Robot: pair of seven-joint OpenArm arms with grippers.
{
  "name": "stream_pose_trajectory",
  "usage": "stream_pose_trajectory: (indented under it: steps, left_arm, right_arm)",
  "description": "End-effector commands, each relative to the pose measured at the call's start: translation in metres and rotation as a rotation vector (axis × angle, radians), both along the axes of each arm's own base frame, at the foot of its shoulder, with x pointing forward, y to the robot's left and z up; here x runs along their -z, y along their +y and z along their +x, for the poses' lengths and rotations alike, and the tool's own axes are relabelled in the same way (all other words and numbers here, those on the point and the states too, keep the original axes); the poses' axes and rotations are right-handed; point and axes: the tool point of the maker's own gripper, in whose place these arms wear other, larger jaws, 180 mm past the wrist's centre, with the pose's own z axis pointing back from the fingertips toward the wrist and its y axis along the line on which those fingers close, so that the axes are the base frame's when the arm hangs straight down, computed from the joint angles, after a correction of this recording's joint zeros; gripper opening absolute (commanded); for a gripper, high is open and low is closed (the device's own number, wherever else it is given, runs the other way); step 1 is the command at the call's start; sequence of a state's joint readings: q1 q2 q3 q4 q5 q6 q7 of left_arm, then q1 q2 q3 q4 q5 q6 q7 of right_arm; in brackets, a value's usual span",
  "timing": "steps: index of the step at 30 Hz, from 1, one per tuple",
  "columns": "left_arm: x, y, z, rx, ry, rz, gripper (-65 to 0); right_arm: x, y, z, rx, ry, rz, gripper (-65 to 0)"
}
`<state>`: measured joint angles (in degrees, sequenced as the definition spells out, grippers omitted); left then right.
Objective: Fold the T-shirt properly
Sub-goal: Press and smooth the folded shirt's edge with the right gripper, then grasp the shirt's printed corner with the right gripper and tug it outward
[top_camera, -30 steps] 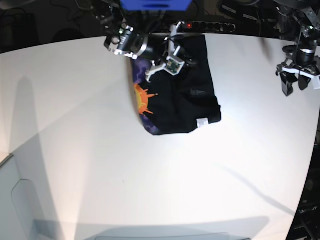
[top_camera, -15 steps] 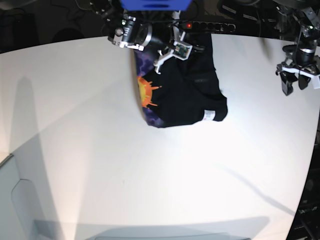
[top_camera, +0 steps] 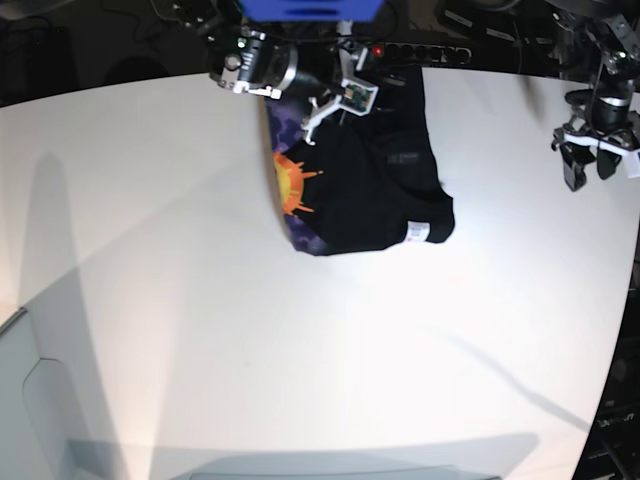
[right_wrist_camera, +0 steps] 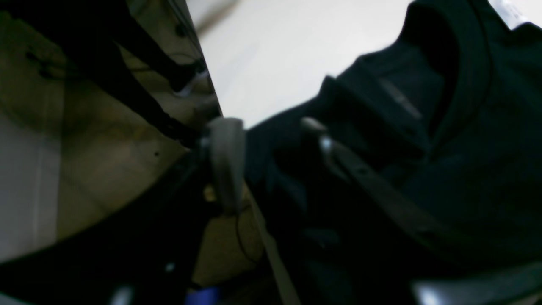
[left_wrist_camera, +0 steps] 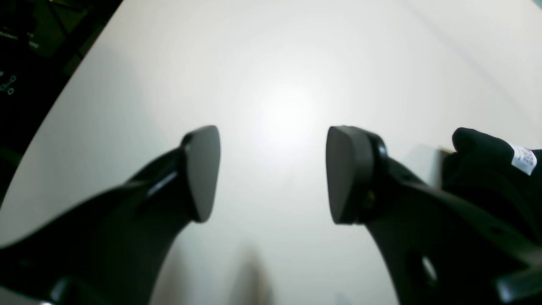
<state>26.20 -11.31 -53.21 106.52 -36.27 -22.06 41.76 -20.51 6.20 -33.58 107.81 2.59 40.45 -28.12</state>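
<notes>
The black T-shirt (top_camera: 375,175) lies bunched on the white table (top_camera: 200,320) at the far middle. Its orange sunburst-and-purple print (top_camera: 290,187) shows along the left edge, and the white label (top_camera: 417,232) at the near right corner. My right gripper (top_camera: 366,86) is opening at the shirt's far edge; in the right wrist view black cloth (right_wrist_camera: 444,169) fills the gap between the fingers (right_wrist_camera: 226,161). My left gripper (top_camera: 592,172) hangs open and empty at the far right, apart from the shirt. In the left wrist view it (left_wrist_camera: 273,173) is open over bare table, with the shirt corner (left_wrist_camera: 478,148) and label (left_wrist_camera: 524,159) at the right.
A black power strip (top_camera: 425,50) with a red light lies along the table's far edge, just behind the shirt. Dark clutter and cables lie beyond that edge. A grey panel (top_camera: 30,400) stands at the near left corner.
My right gripper has pulled the shirt's far edge up and toward the back of the table. The cloth has stretched out and its label corner has shifted right. The left arm has not moved.
</notes>
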Motion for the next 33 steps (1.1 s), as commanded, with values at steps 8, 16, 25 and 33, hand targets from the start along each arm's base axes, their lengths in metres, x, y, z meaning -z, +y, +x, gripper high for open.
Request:
stream_pose_trajectory:
  steps: [8, 16, 25, 33]
  left_arm:
    - [-0.019, 0.013, -0.001, -0.025, -0.049, 0.040, -26.5]
    - [-0.021, 0.019, -0.007, -0.041, -0.044, 0.051, -26.5]
    - [-0.020, 0.018, -0.008, -0.041, -0.042, 0.051, -26.5]
    - [-0.020, 0.019, -0.008, -0.041, -0.041, 0.052, -26.5]
  right_arm:
    - [-0.043, -0.041, 0.075, 0.251, -0.128, 0.075, -37.2]
    - [-0.014, -0.078, 0.130, 0.413, -0.094, 0.023, -58.8]
    - [0.027, -0.106, 0.154, 0.488, -0.009, -0.035, -62.3]
    - [0.046, -0.157, 0.173, 0.632, 0.029, -0.078, -62.3]
